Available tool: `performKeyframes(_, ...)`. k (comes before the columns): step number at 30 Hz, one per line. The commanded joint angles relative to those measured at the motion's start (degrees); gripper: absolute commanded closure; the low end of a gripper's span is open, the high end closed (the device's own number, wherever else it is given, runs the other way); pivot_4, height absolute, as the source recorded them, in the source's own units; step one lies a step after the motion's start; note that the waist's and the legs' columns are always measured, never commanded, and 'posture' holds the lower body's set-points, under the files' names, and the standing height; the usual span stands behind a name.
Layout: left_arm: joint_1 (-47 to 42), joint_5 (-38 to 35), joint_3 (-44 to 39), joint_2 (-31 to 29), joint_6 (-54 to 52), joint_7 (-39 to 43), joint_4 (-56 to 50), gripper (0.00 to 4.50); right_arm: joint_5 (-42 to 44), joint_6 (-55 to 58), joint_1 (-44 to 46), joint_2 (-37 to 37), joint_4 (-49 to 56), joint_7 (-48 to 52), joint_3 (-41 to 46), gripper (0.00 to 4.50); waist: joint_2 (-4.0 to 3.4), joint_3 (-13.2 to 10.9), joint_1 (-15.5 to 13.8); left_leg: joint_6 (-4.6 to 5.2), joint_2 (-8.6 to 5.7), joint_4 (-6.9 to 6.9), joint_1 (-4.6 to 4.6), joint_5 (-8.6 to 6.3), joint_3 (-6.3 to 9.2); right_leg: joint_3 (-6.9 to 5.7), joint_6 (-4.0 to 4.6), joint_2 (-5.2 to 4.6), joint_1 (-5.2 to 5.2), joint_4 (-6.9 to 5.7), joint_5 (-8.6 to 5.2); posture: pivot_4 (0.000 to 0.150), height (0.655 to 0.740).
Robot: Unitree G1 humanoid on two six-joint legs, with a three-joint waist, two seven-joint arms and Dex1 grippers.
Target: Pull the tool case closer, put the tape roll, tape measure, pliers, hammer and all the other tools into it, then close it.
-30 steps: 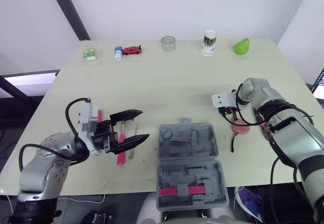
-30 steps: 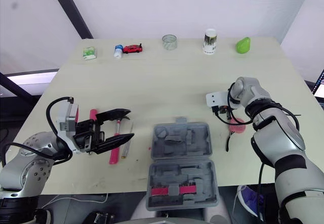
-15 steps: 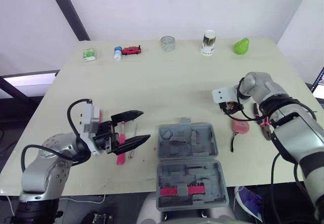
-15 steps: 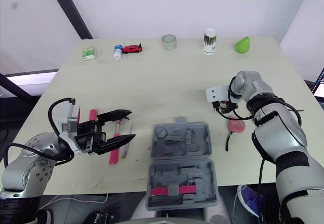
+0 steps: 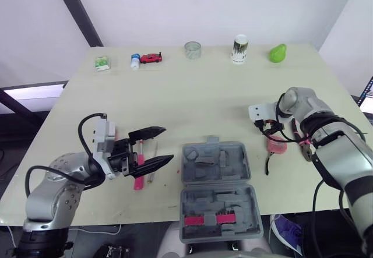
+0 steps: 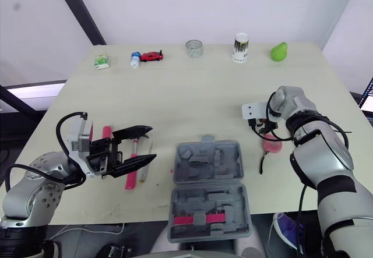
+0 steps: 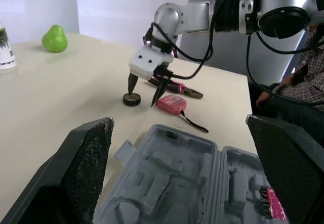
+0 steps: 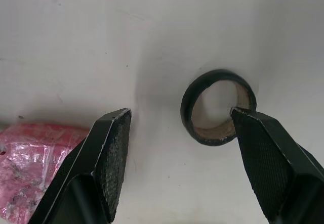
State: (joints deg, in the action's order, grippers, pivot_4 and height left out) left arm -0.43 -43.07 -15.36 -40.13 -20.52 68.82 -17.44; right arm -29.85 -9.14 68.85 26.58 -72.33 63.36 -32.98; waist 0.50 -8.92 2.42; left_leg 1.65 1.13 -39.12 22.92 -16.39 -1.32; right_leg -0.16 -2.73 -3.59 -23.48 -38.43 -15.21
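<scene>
Worktop [image 5: 192, 95] is carrying the open tool case [image 5: 215, 170], tools lying outside; right hand [image 7: 143, 95] is hovering spread over tape roll [image 8: 210, 134], left hand [image 5: 165, 144] gaping empty.

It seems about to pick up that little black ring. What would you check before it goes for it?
1. Right gripper jaws open: ok.
2. Tape roll centred between the jaws: not ok; one jaw sits right over its rim.
3. Tape roll lying flat, apart from the pink tape measure: ok.
4. Tool case open to receive it: ok.
5. Left gripper out of the way: ok; it hangs open to the left of the case.
6. Which recess in the case fits the roll: cannot tell.
</scene>
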Motion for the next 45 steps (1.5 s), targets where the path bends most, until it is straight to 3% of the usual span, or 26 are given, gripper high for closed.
performKeyframes(1,-0.6,-1.6,-0.9,-0.5,0.1,0.4,-1.7,0.00,0.0,0.3,0.9,-0.4,-0.2,-0.4,1.2,1.22,-0.01,0.0,0.0,0.00,0.00,0.00,0.00,0.00,0.00,0.00,0.00,0.00,0.00,0.00,0.00,0.150,0.7400)
performKeyframes(4,-0.7,-1.5,-0.9,-0.5,0.2,0.5,-1.7,0.00,-0.2,0.6,0.8,-0.9,-0.9,-1.0,1.2,2.04,-0.01,0.0,0.0,0.00,0.00,0.00,0.00,0.00,0.00,0.00,0.00,0.00,0.00,0.00,0.00,0.150,0.7400)
performKeyframes(8,-0.3,-1.5,-1.1,-0.5,0.2,0.2,-2.2,0.00,-0.6,0.6,0.8,-1.2,-1.6,-2.4,1.2,4.12,-0.01,0.0,0.0,0.00,0.00,0.00,0.00,0.00,0.00,0.00,0.00,0.00,0.00,0.00,0.00,0.150,0.7400)
performKeyframes(9,0.0,-1.5,-1.2,-0.5,0.2,0.1,-2.4,0.00,-0.6,0.6,0.9,-1.2,-1.8,-2.5,1.2,4.40,-0.01,0.0,0.0,0.00,0.00,0.00,0.00,0.00,0.00,0.00,0.00,0.00,0.00,0.00,0.00,0.150,0.7400)
performKeyframes(17,1.1,-1.9,-1.7,-0.5,0.2,-0.4,-3.3,0.00,-1.0,0.0,1.4,-0.7,-2.1,-2.4,1.2,4.40,-0.01,0.0,0.0,0.00,0.00,0.00,0.00,0.00,0.00,0.00,0.00,-0.01,0.00,-0.01,0.00,0.150,0.7400)
performKeyframes(23,1.8,-1.9,-2.2,-0.4,0.4,-0.8,-3.4,0.00,-0.8,-4.0,3.4,0.6,2.4,5.4,0.6,4.40,-0.05,0.0,0.0,0.00,0.00,0.00,0.00,0.00,0.00,0.00,0.00,-0.01,0.00,0.00,0.00,0.150,0.7400)
performKeyframes(28,2.3,-0.9,-2.5,-0.5,1.1,-0.9,-2.3,0.00,2.6,-2.3,1.4,0.8,18.2,17.3,1.3,4.40,-0.11,-0.1,0.1,0.00,0.04,0.01,-0.01,0.00,0.01,0.01,0.00,0.01,-0.02,-0.02,0.00,0.150,0.7400)
performKeyframes(31,3.1,2.4,-3.3,-0.5,4.3,-1.3,-0.7,0.00,3.8,3.4,-1.5,0.0,33.1,21.8,0.9,4.40,-0.11,-0.1,-0.1,0.01,0.04,0.01,-0.01,-0.01,0.04,-0.01,0.00,-0.03,-0.02,-0.04,0.00,0.150,0.7400)
performKeyframes(36,5.4,6.2,-4.6,-0.3,9.4,-1.0,2.1,0.00,2.9,14.0,-4.9,-3.2,48.6,26.2,-1.6,4.40,-0.11,-0.1,-0.3,0.02,0.01,0.00,0.00,-0.01,0.05,-0.04,0.00,-0.10,-0.02,-0.05,0.00,0.150,0.7400)
performKeyframes(40,9.3,5.7,-8.0,0.6,10.7,-2.2,2.4,0.00,0.4,19.7,-5.8,-9.2,54.4,26.7,-6.1,4.40,-0.11,-0.1,0.0,0.01,0.03,0.00,0.00,-0.02,0.06,-0.03,0.02,-0.22,-0.08,-0.10,-0.01,0.150,0.7400)
performKeyframes(45,16.5,5.7,-11.4,2.1,12.7,-2.2,1.7,0.00,-0.9,22.7,-5.3,-15.8,54.1,23.4,-9.6,4.40,-0.09,-0.1,-0.1,0.01,0.00,0.01,0.01,-0.02,0.08,-0.08,0.02,-0.26,-0.08,-0.09,-0.01,0.150,0.7400)
